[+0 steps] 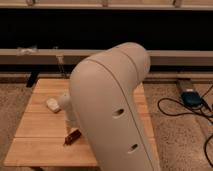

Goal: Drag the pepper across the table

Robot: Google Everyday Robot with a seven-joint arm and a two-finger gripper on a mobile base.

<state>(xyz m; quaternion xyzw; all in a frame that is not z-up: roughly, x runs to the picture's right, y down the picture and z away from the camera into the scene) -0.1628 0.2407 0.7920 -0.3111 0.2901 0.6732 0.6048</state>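
step: judged as making contact for the drag | gripper [70, 125] in lower left of frame, just above the pepper [73, 136]; its opening and hold cannot be told | pepper lies on the table [36, 127], near the front edge | next: likely keep light downward contact and sweep along the planks
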